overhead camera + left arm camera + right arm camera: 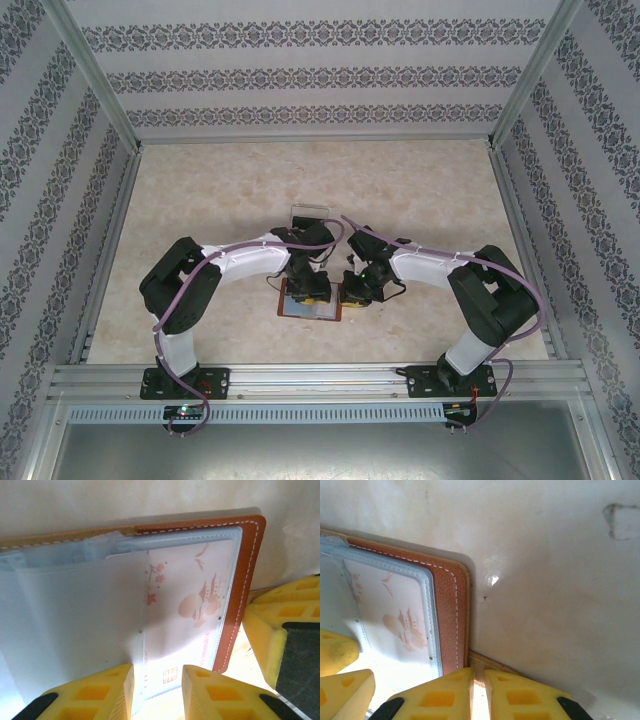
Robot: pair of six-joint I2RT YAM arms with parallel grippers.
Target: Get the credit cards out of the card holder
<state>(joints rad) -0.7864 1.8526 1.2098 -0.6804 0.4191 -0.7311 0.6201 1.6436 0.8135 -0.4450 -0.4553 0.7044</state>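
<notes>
The holder [250, 580] lies open on the surface [560, 580], near its front edge, with a card [190, 595] in its clear pocket [75, 610]. The jaws of the left gripper [159, 680] stand spread astride the card's near edge. Those of the right gripper [478, 677] pinch what looks like the tab [487, 661]. Closing left could nip pocket film too (slippery stuff), and the holder drags along if that tab slips.
</notes>
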